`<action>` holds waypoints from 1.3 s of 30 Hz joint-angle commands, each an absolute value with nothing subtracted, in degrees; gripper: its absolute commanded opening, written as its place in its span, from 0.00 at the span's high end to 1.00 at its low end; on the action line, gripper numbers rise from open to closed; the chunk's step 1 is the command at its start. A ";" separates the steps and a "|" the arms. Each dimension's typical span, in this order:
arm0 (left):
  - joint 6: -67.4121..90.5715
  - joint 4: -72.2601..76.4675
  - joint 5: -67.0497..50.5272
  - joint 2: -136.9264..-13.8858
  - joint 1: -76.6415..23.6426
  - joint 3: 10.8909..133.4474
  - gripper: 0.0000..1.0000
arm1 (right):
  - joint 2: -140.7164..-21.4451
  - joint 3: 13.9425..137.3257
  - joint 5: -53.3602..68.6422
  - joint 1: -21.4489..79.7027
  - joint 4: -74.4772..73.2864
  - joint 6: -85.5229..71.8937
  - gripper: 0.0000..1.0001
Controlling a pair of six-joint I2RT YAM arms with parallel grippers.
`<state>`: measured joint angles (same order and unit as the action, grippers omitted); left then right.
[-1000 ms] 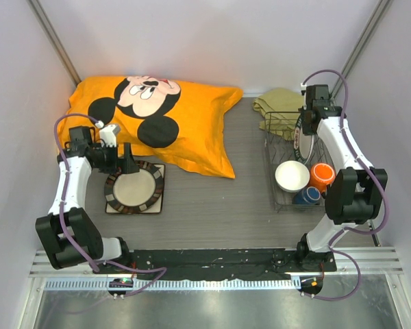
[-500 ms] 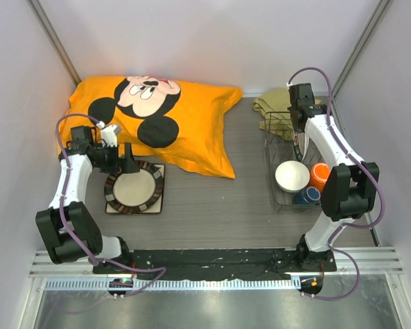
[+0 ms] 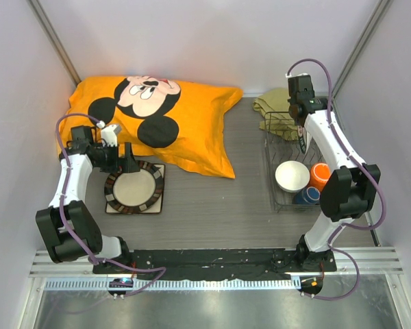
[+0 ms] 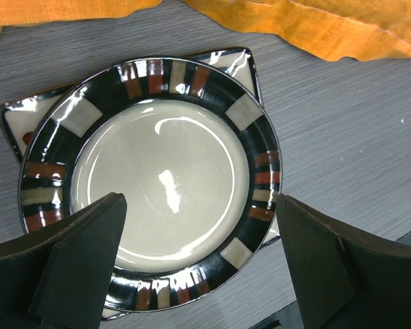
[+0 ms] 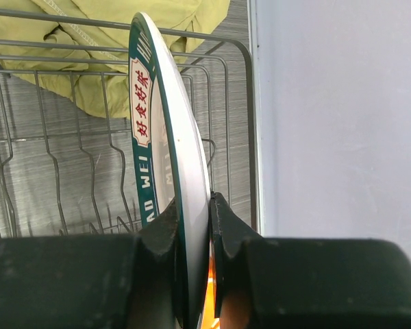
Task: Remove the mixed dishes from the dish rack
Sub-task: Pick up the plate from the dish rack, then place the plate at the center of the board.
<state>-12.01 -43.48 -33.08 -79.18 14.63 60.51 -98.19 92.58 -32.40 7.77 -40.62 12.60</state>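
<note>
Right arm swings the gripped plate up and back

The right arm (image 3: 329, 137) now reaches higher and slightly closer to the far wall than a second ago, its wrist still over the right side of the dish rack (image 3: 268, 168). The white plate with green lettered rim (image 5: 166, 130), pinched in the right gripper (image 5: 192, 214), earlier showed its tilted white face from above and now shows as a thin dark edge. The left arm (image 3: 68, 181) stays in place.
</note>
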 commanded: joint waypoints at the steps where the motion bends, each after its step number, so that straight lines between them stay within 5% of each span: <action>1: -12.13 -42.98 -36.82 -77.97 14.24 62.75 0.04 | -94.49 97.73 -34.89 8.44 -41.48 13.54 0.99; 17: -10.20 -42.98 -44.47 -71.46 5.63 68.11 0.04 | -84.29 103.44 -31.21 19.41 -47.37 13.80 0.99; 39: -8.35 -31.73 -39.29 -68.46 -19.85 73.65 0.04 | -77.70 96.68 11.41 32.52 -55.10 18.02 0.99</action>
<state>-8.84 -36.86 -39.94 -68.86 -16.05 70.98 -80.71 96.20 3.20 31.11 -56.18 16.27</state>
